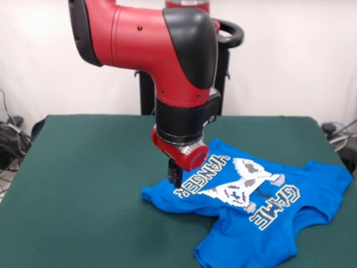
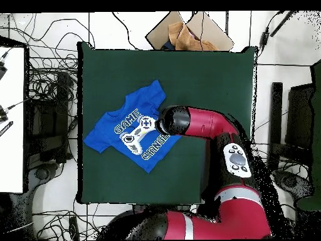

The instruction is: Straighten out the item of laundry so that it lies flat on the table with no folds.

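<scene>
A T-shirt (image 1: 262, 212) lies print-side up on the table (image 1: 83, 184), toward the right half in the front view and close to the near edge. The robot arm (image 1: 167, 50) reaches down from above, its claw (image 1: 175, 174) at the shirt's left edge. Seen from overhead, cardboard (image 2: 188, 34) sits beyond the table's far edge.

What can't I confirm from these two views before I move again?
- T-shirt: its near hem is cut off by the front view's bottom edge.
- Shirt edge under the arm: hidden overhead, so any fold there is unseen.
- Contact with the cloth: cannot tell.
</scene>
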Motion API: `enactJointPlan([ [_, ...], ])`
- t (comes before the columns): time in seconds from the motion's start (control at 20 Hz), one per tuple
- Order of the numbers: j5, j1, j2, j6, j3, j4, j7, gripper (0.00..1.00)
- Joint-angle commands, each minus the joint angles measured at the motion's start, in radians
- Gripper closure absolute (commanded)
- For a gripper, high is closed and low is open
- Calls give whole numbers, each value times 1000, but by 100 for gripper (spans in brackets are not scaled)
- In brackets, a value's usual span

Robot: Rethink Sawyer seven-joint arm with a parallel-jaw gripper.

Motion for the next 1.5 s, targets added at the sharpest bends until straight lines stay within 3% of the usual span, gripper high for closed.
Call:
enactJointPlan([
  [0.05,-49,5,44,32,96,-59,-117,100],
  [0.45,-69,39,31,95,44,-108,-103,100],
  [0.8,-105,79,58,-11,-11,-118,-39,100],
  [1.35,-106,72,58,7,6,-113,-35,100],
  [1.5,-139,79,98,-82,0,-121,-26,100],
])
